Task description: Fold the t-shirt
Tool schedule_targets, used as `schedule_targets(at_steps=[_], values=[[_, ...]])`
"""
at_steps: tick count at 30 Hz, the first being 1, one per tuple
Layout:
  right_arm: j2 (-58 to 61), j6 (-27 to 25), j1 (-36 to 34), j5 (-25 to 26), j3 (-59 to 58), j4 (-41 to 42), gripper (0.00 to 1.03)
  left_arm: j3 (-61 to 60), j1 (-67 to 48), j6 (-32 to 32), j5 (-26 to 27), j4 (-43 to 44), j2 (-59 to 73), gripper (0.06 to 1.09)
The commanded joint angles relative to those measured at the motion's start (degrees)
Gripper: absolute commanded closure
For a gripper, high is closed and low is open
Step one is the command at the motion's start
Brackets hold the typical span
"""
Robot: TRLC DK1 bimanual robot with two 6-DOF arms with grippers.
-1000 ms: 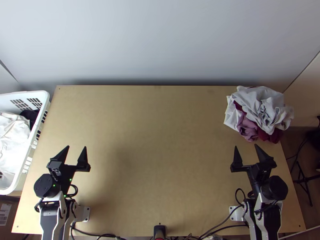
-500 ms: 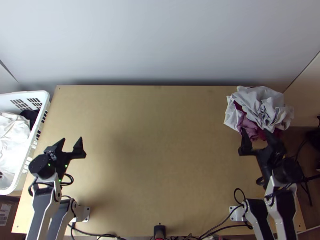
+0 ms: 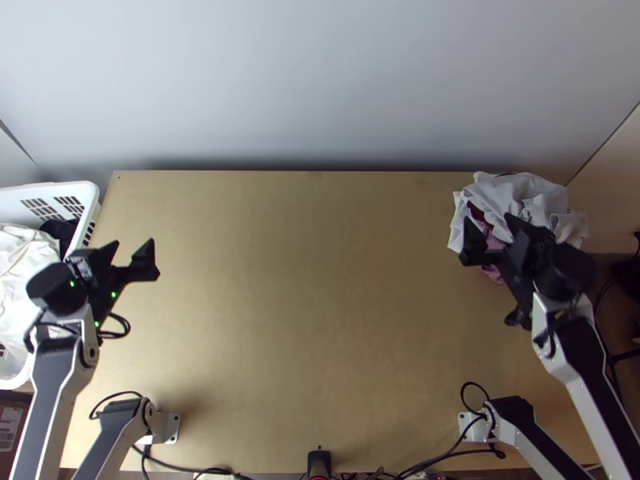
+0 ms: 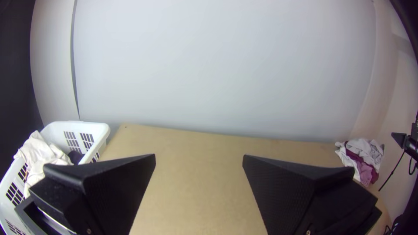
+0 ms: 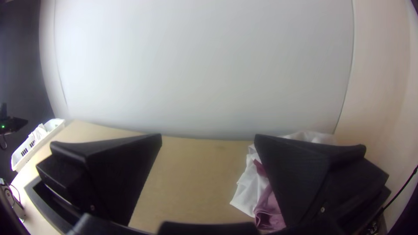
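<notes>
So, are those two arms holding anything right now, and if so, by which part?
Nothing is held: the left gripper and the right gripper both stand open, fingers wide apart.

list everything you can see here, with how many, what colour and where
table: one, light wood, in front of the arms
wall: one, pale grey, behind the table
cloth pile: one, number of pieces unclear, pale grey, mauve and dark red, bunched at the table's far right corner
basket: one, white, at the table's left edge
white cloth: count unclear, white, in the basket
dark cloth: count unclear, near black, in the basket
cables: several, black, along the near edge
arms: two, white and black, one each side
left gripper: one, black, open, near the basket
right gripper: one, black, open, by the cloth pile
</notes>
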Motion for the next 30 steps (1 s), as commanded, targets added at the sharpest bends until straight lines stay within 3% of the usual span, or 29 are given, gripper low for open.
schedule_targets(at_steps=[1,9,22,30], values=[[11.9,0.4,4.0,1.5,10.4,-3.3,0.04,12.0,0.0,0.4,1.7,-3.3,10.1,0.11],[20.8,1.7,9.4,1.6,20.1,0.9,0.04,20.4,-3.7,0.4,2.1,-3.0,19.2,0.11],[29.4,6.2,17.5,1.7,30.3,-7.1,0.04,31.0,-3.6,-2.0,1.7,-4.8,34.2,0.11],[28.3,9.6,21.9,-1.7,31.7,-9.8,0.04,31.4,2.7,-2.8,1.2,-8.1,38.5,0.11]])
